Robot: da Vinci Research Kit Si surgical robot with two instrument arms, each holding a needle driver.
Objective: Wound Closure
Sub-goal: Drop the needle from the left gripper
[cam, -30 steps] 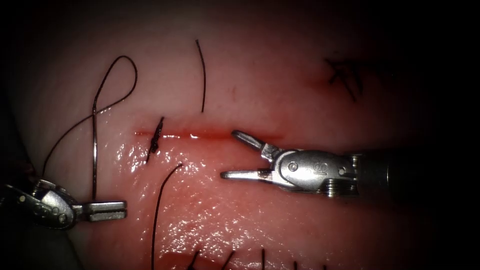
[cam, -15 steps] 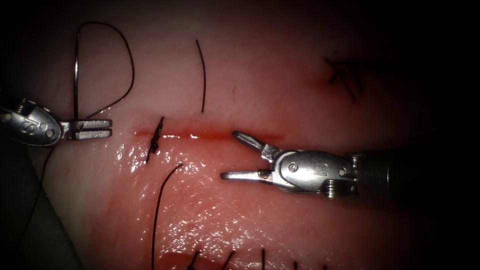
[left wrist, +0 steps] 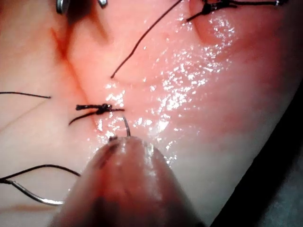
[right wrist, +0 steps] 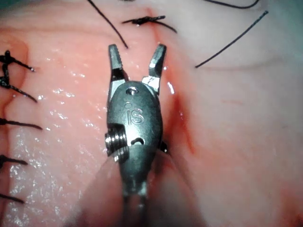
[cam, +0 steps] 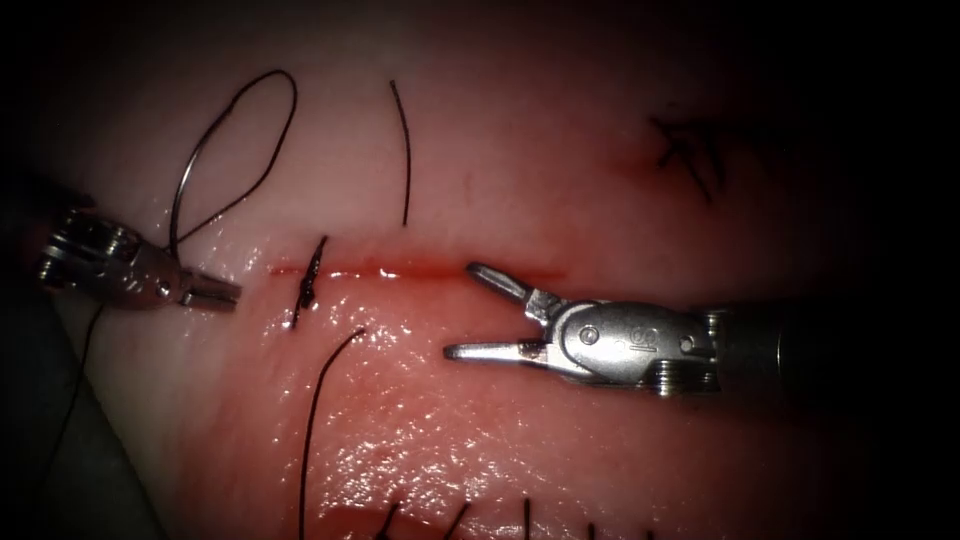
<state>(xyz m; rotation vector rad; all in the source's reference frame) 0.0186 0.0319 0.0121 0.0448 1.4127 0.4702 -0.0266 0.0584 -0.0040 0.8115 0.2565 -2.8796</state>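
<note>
The left arm's steel needle driver sits at the left end of the red horizontal cut in the pale pink pork tissue, its fingers clenched on the thin curved steel needle close to one end. The needle arcs up and away, clear of the tissue, so its dark thread loops free above. Half a second ago this tool sat higher and flatter; it has tipped down toward the cut. The right arm's steel needle driver lies over the cut's right part, fingers spread, grasping nothing (seemingly waiting). A dark knotted stitch already crosses the cut.
</note>
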